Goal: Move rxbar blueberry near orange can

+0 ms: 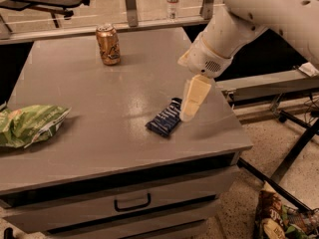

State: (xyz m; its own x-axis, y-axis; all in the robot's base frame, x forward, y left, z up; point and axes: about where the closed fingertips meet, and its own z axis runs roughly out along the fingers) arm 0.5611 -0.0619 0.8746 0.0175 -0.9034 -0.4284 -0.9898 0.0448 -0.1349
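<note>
Pale gripper [188, 114] at far end of rxbar blueberry [163, 119], nr right edge; grip state can't tell. The orange can [108, 44] stands nr far edge.

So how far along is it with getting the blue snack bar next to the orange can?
Nothing is delivered yet: the snack bar lies front right on the table, well apart from the orange can at the back. In hand: the gripper is at the bar's far end; whether it has gripped the bar can't be told. Carrying and placing remain.
</note>
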